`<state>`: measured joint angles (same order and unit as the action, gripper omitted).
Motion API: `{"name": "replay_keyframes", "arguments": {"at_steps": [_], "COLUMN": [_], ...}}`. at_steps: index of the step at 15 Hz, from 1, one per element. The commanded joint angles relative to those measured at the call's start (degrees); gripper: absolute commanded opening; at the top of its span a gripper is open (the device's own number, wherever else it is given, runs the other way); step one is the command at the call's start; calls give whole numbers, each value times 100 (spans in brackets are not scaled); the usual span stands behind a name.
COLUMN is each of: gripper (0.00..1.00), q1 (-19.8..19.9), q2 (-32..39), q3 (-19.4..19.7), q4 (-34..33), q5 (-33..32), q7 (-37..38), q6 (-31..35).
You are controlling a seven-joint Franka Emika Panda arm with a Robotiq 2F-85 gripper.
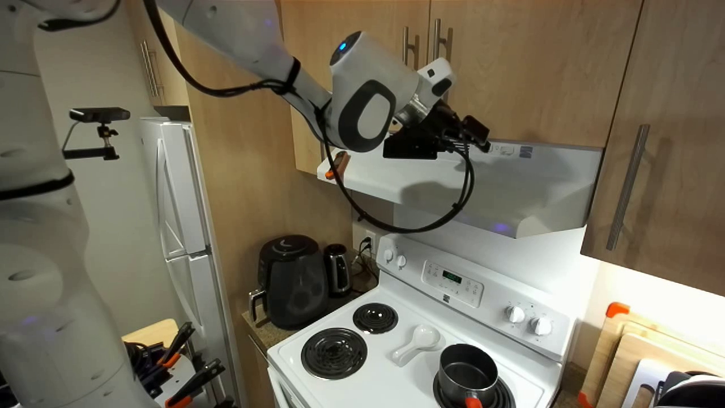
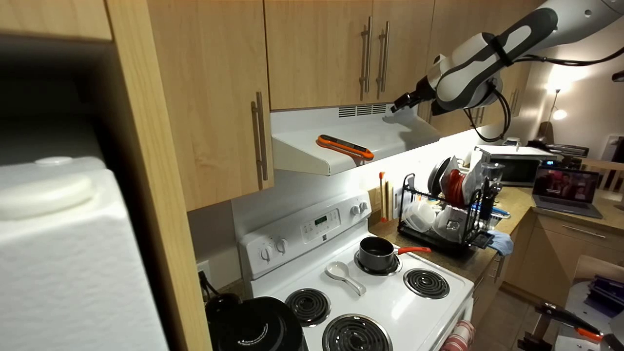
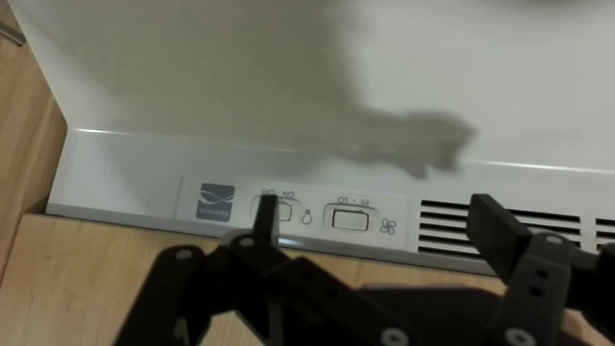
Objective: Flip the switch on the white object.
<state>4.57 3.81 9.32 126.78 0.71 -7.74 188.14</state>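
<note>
The white range hood [image 1: 538, 192] hangs under wooden cabinets; it also shows in an exterior view [image 2: 385, 129] and in the wrist view [image 3: 432, 57]. Its top strip, upside down in the wrist view, carries a light switch [image 3: 285, 212] marked ON-OFF and a fan switch [image 3: 350, 220] marked HI-LO. My gripper [image 3: 375, 198] is open and empty, its fingers wide apart in front of this strip. It also shows in both exterior views [image 1: 477, 134] [image 2: 397, 103]. The left finger hides part of the light switch; I cannot tell whether it touches. The right finger overlaps the vent slots [image 3: 447, 226].
An orange and black device [image 2: 345, 147] lies on the hood's sloping front. Cabinet handles [image 1: 437, 42] stick out above the hood. Below is the white stove [image 1: 374, 340] with a pot [image 1: 468, 371] and a spoon rest [image 1: 419, 343]. A cable loop [image 1: 408, 230] hangs from the arm.
</note>
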Motion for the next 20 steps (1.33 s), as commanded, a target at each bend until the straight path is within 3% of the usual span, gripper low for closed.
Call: {"name": "replay_keyframes", "arguments": {"at_steps": [1,14,15,17,20], "gripper": [100,100,75,68,47], "q1": [97,256,281,313,330], "q2": [-6,121,137,160,191], "q3": [-72,7,21,39,62], "q4": [-8,-132,-138,-143,-149], "q5": [-134,-93,-84,-83,-79], "q7": [114,158,166,169,178], "q6": [-19,-27,-10,3,35]}}
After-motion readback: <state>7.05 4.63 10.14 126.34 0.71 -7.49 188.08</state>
